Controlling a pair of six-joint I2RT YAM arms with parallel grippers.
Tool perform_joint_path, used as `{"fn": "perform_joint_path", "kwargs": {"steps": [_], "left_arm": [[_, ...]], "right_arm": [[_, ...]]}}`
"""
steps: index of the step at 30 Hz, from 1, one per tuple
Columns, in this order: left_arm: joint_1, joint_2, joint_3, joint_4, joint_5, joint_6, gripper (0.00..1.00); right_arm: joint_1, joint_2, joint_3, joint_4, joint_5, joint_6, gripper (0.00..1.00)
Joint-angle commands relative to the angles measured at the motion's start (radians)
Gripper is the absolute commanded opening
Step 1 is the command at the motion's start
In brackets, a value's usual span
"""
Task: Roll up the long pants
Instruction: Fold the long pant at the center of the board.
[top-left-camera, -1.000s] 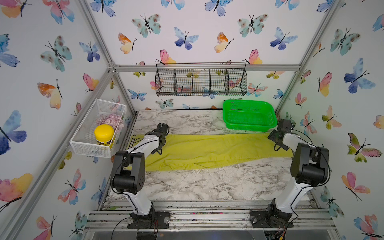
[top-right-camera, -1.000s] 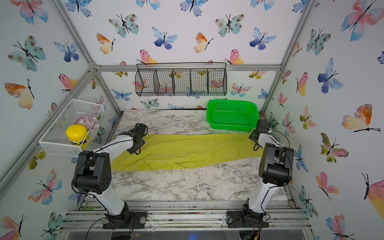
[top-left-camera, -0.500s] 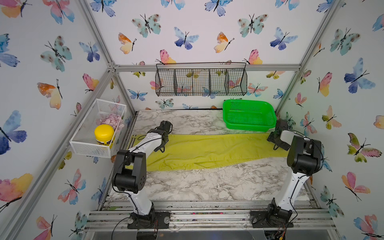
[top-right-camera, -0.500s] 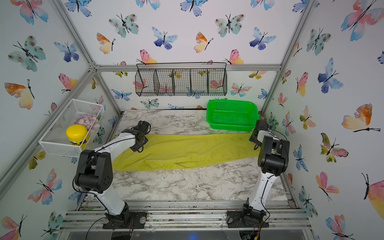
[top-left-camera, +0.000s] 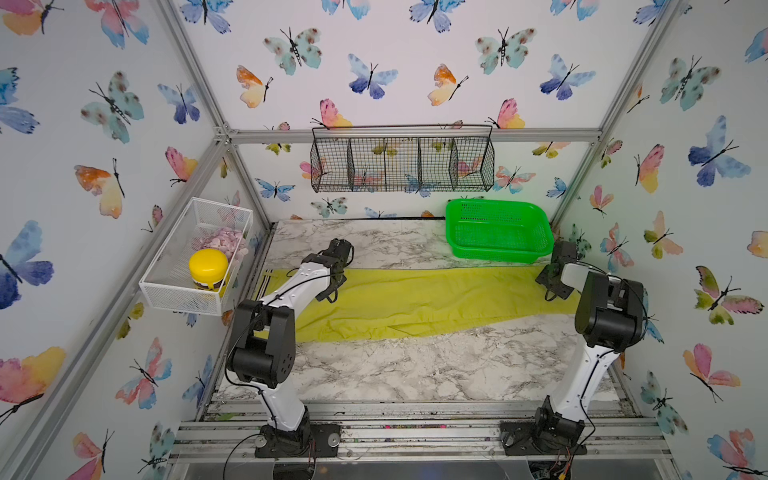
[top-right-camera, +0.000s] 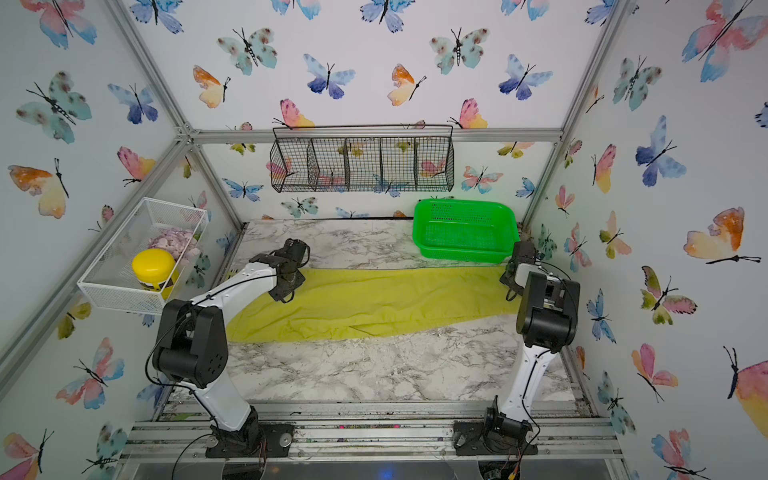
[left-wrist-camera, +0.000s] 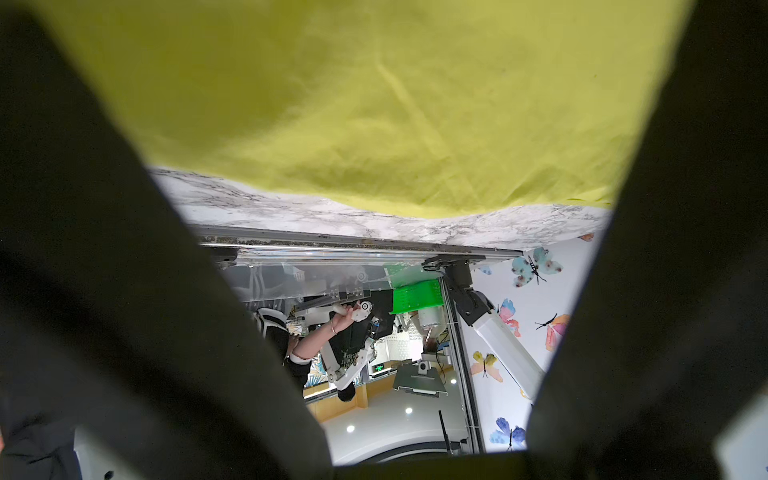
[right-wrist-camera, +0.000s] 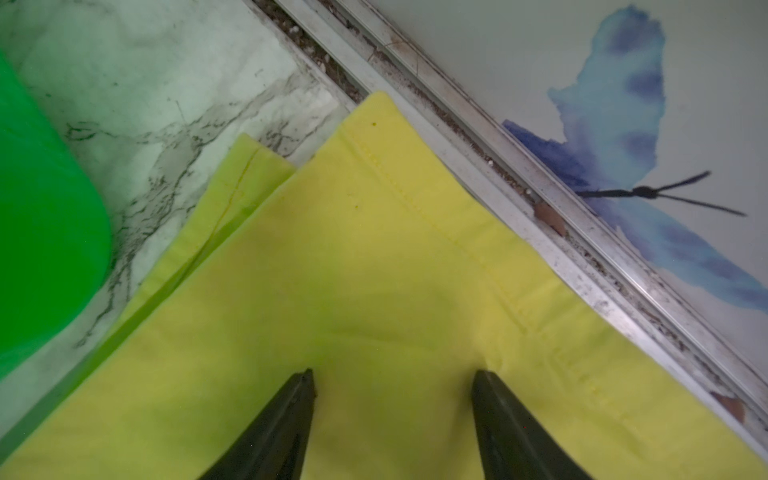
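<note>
The long pants (top-left-camera: 415, 299) (top-right-camera: 374, 299) lie flat across the marble table, with the striped waistband (top-left-camera: 266, 284) at the left and the leg cuffs at the right. My left gripper (top-left-camera: 330, 291) (top-right-camera: 284, 291) sits low on the cloth near the waist. In the left wrist view its dark blurred fingers (left-wrist-camera: 104, 291) frame the yellow-green cloth (left-wrist-camera: 374, 104), and their tips are hidden. My right gripper (top-left-camera: 550, 286) (right-wrist-camera: 395, 374) stands open, with its tips down on the cuff end of the pants (right-wrist-camera: 374, 270), close to the side rail.
A bright green plastic basket (top-left-camera: 496, 230) stands at the back right, just behind the cuffs. A black wire rack (top-left-camera: 403, 164) hangs on the back wall. On the left wall a white mesh basket (top-left-camera: 195, 257) holds a yellow-lidded jar (top-left-camera: 208, 266). Bare marble table (top-left-camera: 415, 370) lies in front.
My right arm has shifted slightly to the left, with its gripper still at the cuff end, its jaws narrower than before. My left gripper has shifted slightly toward the back.
</note>
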Motion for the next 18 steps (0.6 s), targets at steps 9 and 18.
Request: {"fn": "perform_joint_path", "kwargs": {"steps": [9,18], "left_arm": [[-0.012,-0.012,-0.023,-0.044,0.005,-0.034,0.25],[-0.114,0.021,0.025,-0.028,0.077,-0.054,0.22]], "right_arm": [[-0.017,-0.021,-0.131,-0.027,-0.108,-0.024,0.04],[-0.017,-0.316,-0.218,0.014,-0.144,0.042,0.05]]}}
